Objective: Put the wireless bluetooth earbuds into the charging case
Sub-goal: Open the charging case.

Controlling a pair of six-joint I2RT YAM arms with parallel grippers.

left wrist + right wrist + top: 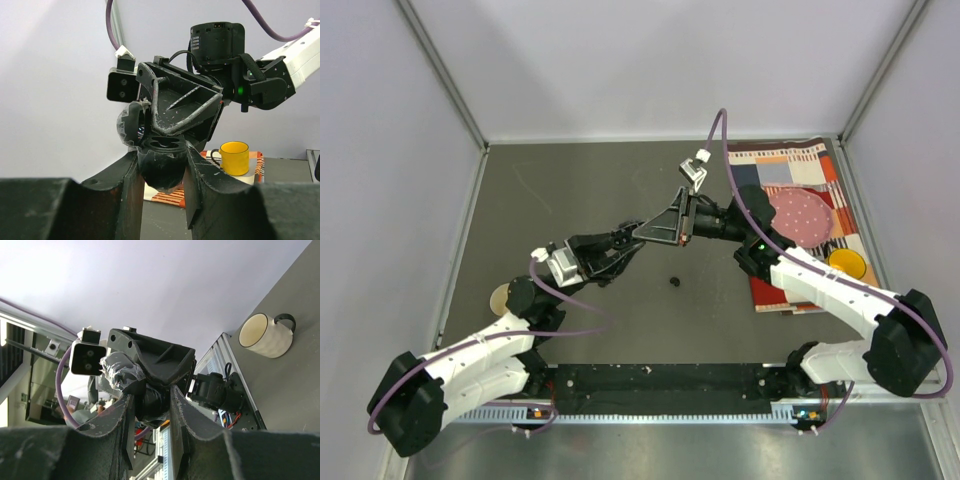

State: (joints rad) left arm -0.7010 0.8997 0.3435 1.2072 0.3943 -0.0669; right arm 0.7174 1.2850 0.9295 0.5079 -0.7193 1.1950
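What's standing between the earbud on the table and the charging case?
Nothing visible blocks the earbud on the table. The charging case is aloft, clamped by the left gripper and right gripper; the left fingers crowd its open sockets.

A dark grey matte worktop fills the floor of a booth closed in by plain pale lavender-white wall panels, joined at the corners by slim brushed aluminium posts, all under soft, even light with only faint shadows.
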